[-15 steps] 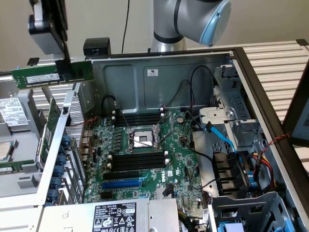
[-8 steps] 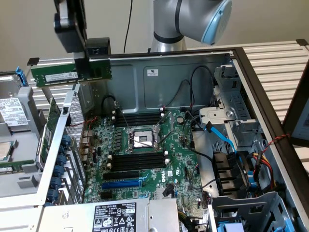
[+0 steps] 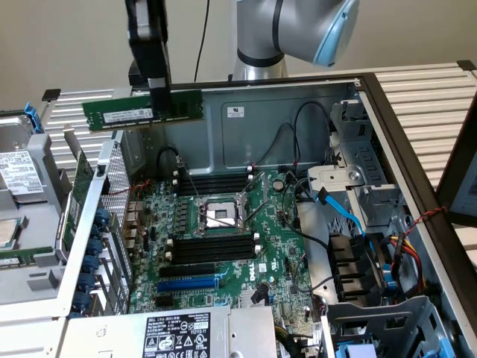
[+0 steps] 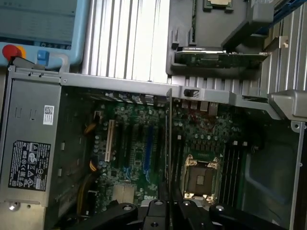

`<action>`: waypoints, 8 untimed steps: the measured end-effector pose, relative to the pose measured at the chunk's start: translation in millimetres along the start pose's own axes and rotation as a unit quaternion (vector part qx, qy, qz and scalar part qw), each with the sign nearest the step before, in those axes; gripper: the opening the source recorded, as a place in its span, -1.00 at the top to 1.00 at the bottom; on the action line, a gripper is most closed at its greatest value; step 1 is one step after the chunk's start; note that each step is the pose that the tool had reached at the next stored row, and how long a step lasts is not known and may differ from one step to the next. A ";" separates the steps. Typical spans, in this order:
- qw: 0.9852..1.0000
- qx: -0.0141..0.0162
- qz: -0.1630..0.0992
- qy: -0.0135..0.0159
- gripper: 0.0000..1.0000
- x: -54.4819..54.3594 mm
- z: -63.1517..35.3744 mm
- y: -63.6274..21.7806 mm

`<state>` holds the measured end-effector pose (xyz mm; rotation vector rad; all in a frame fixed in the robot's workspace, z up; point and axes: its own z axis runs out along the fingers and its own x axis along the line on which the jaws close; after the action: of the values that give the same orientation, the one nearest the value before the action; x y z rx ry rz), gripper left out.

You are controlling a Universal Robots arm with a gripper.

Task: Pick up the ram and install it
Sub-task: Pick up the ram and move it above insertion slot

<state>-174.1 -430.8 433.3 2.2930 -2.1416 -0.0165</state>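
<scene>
The ram (image 3: 141, 110), a long green stick with a white label, hangs level above the back left corner of the open computer case. My gripper (image 3: 158, 95) is shut on its upper edge from above. In the wrist view the ram (image 4: 169, 143) appears edge-on as a thin dark strip running out from my gripper (image 4: 168, 211) over the motherboard (image 4: 139, 143). Below in the case lie the motherboard (image 3: 276, 239), its CPU socket (image 3: 216, 216) and the black memory slots (image 3: 212, 183) on both sides of the socket.
A blue expansion slot (image 3: 186, 283) lies near the front. The power supply (image 3: 179, 335) sits at the front edge. Cables and a blue ribbon (image 3: 339, 209) crowd the exterior view's right. A hinged card bracket (image 3: 89, 224) stands along the left wall.
</scene>
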 end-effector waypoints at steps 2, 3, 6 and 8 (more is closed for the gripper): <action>1.000 0.000 0.000 0.000 0.73 -1.4 1.0 -9.2; 1.000 0.000 0.000 0.000 0.73 -3.0 1.9 -13.7; 1.000 0.000 0.000 0.000 0.73 -9.2 6.3 -25.5; 1.000 0.000 0.000 0.000 0.73 -12.2 9.2 -32.8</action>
<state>-142.3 -416.4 423.8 2.2935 -2.1420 -0.0177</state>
